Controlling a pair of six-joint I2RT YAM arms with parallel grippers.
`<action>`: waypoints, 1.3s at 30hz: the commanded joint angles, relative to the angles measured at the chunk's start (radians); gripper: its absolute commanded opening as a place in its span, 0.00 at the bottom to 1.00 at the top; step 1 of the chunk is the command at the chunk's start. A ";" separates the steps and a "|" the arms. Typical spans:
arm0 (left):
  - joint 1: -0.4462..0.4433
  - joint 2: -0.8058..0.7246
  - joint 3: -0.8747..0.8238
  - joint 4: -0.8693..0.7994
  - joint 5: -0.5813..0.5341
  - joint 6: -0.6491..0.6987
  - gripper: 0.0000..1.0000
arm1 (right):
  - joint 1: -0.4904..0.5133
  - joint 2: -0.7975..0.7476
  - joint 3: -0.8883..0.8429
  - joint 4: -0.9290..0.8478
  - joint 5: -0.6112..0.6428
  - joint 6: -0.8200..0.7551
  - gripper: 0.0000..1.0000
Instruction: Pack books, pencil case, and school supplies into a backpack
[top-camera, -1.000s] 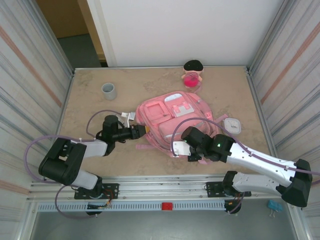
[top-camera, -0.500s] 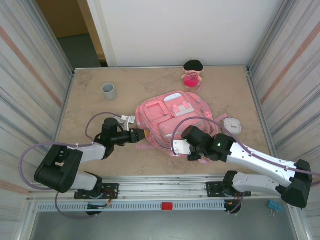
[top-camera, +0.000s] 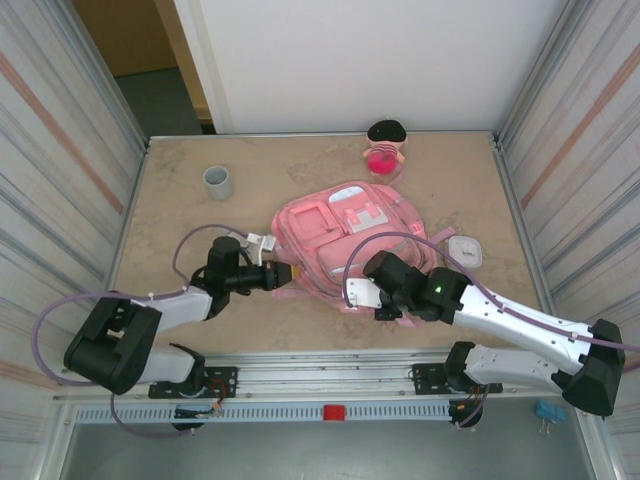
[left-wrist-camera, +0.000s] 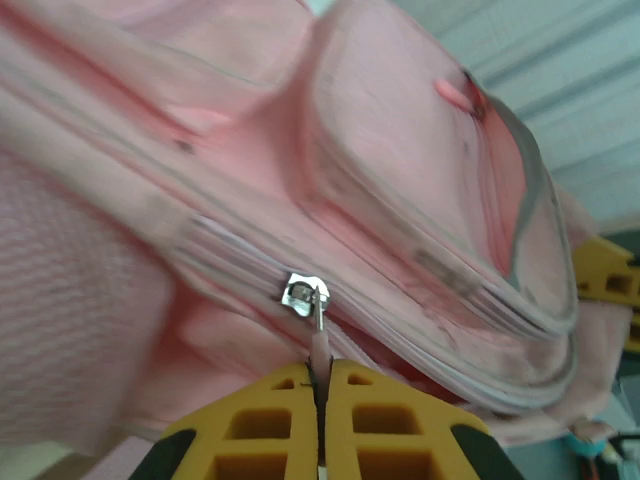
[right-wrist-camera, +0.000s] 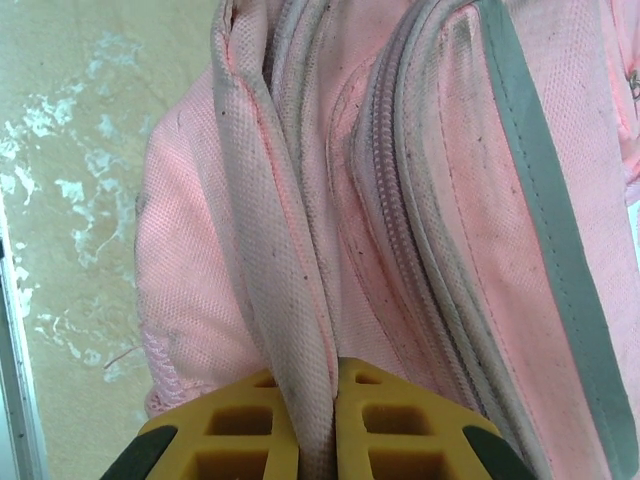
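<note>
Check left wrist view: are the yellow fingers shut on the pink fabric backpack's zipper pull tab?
Yes, the left arm's yellow fingers press together on the pink pull tab below the silver slider.

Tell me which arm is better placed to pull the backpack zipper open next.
Left. The left end effector is shut on the zipper pull of the backpack; the right end effector pinches a fabric fold, likely bracing it.

Pink woven-cloth backpack (right-wrist-camera: 450, 200), shiny metal zip slider (left-wrist-camera: 303, 293), matt stone-look table (right-wrist-camera: 70, 150)
</note>
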 joint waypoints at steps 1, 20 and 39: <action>-0.066 -0.066 0.062 -0.124 0.039 0.112 0.06 | -0.015 -0.009 0.000 0.176 0.101 0.093 0.00; -0.188 -0.206 0.161 -0.313 -0.002 0.221 0.05 | -0.025 -0.016 -0.031 0.265 -0.149 0.205 0.48; -0.180 -0.221 0.164 -0.306 -0.015 0.221 0.05 | -0.131 -0.145 -0.138 0.297 -0.295 0.177 0.59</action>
